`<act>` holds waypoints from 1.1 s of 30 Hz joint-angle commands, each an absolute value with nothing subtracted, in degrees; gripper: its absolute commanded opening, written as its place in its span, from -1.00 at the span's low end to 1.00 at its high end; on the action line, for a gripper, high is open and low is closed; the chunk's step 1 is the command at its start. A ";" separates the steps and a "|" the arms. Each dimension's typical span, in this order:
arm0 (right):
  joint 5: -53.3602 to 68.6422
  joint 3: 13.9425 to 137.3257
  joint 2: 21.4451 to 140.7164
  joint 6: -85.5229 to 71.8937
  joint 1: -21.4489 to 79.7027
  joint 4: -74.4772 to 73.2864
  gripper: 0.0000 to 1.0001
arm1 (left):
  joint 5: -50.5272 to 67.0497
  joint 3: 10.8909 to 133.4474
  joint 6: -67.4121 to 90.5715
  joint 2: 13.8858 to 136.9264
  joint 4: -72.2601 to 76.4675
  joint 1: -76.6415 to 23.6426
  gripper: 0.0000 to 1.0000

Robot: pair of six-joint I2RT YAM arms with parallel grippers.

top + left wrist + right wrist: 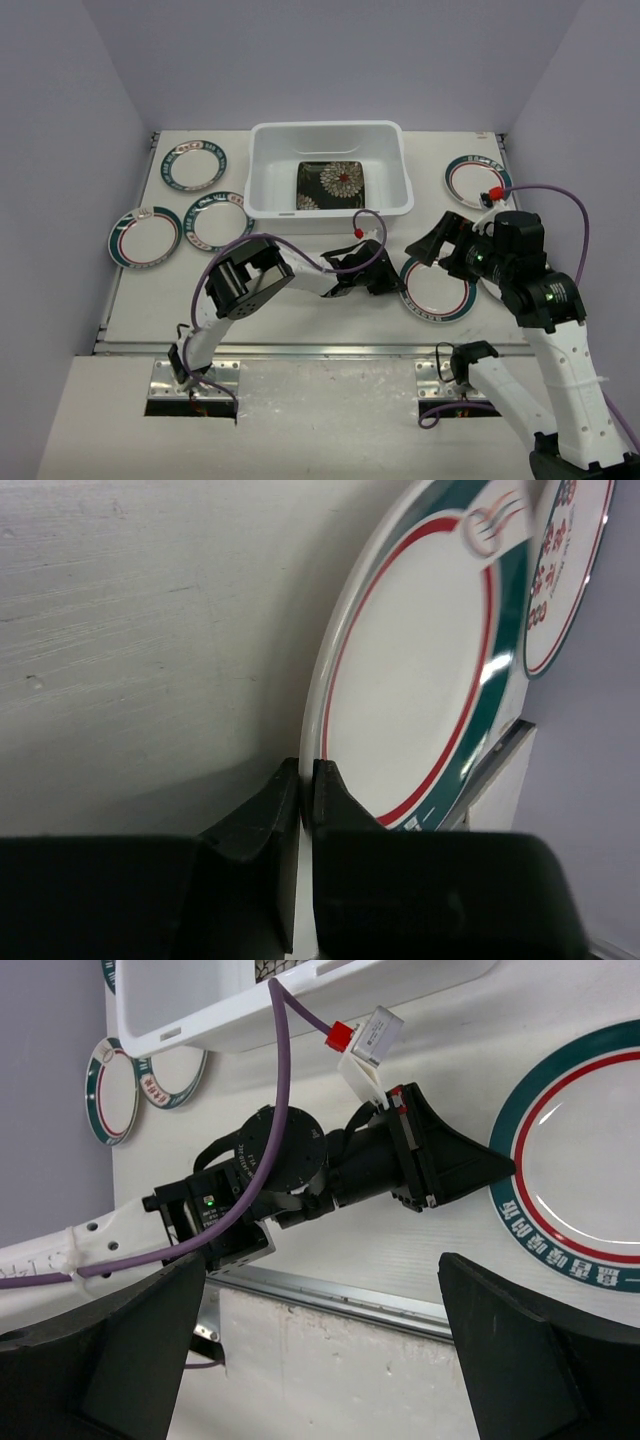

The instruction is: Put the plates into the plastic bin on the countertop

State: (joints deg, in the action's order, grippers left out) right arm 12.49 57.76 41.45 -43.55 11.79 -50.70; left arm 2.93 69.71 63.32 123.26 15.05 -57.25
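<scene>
We see the left fingers [265, 815] closed on the rim of a round plate [432, 288] lying on the worktop [300, 318] in front of the bin [330, 208]. The right fingers [110, 1360] are spread open.

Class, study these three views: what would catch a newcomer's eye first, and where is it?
First the white plastic bin at the far middle of the table, one black flower-printed square plate lying in it. Nearer, the left gripper pinches the rim of a teal-rimmed round plate, while the right gripper hovers open close by.
</scene>
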 commanded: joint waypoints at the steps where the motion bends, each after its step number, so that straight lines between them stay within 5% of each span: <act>1: 13.16 58.52 41.01 -43.95 11.85 -51.05 0.98 | 1.67 66.08 61.18 127.00 5.90 -57.48 -1.00; 19: 10.95 63.85 44.59 -43.73 11.86 -49.09 0.98 | -4.28 63.04 52.05 78.25 -17.44 -52.87 -1.00; 33: 18.00 61.28 49.04 -48.51 11.78 -40.35 0.98 | 4.19 88.22 39.82 89.46 -29.26 -21.40 -1.00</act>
